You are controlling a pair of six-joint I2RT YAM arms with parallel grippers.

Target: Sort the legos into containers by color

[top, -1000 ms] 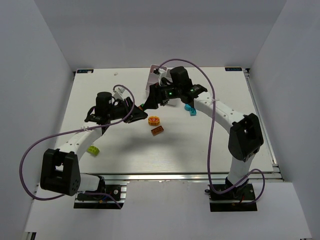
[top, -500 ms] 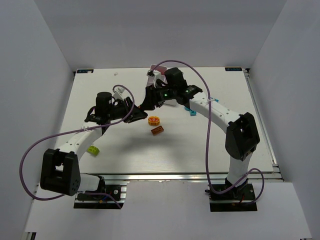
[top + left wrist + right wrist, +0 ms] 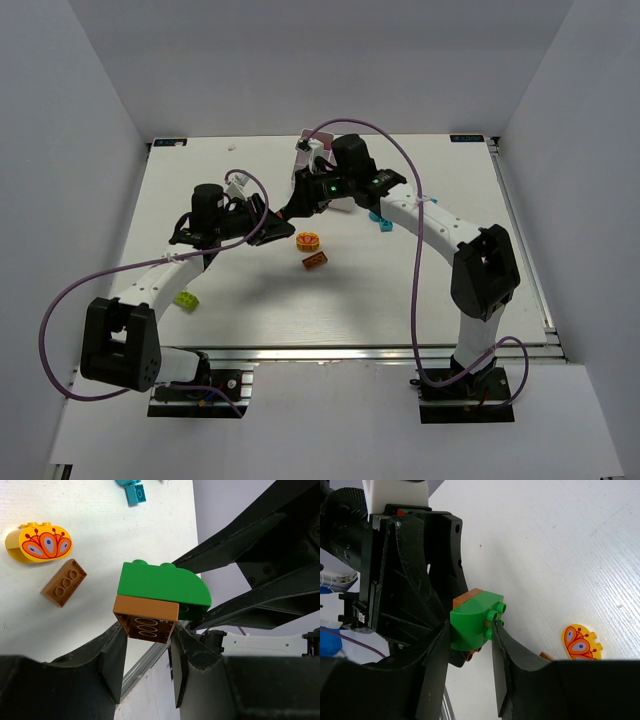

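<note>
Splitting a two-colour stack [image 3: 150, 600] looks like the step in hand. It hangs in the air over the middle of the white table [image 3: 450, 290], btwn the two grippers. L gripper [image 3: 147, 636] is clamped on the brown rectangular plastic brick [image 3: 146, 618], one finger on each side. The green round-topped plastic brick [image 3: 161, 584] is stuck to that brown one. R gripper [image 3: 470, 639] reaches in from the far side w/ its fingers flanking the green brick, right at its faces. Whether they pinch yet, I cannot tell.

To do it well, R should bite on the green only and not overlap the brown (the seam sits close to the fingertips in the R wrist view). Otherwise both grippers hold the same brick and nothing parts. Get a firm squeeze first, then peel: tilt the green off from one edge rather than pull straight, since the studs prob. let go easier that way. L just holds rigid. Watch for the brown slipping out of L's narrow hold.

On the table below lie a yellow rounded plastic brick with orange print [image 3: 308, 241] and a loose brown flat brick [image 3: 316, 261]. A cyan plastic brick [image 3: 383, 222] lies to the right and a lime plastic brick [image 3: 186, 298] near left. The white plastic bins [image 3: 300, 162] barely show behind R gripper at far centre, so I'd expect both halves to go that way after.
</note>
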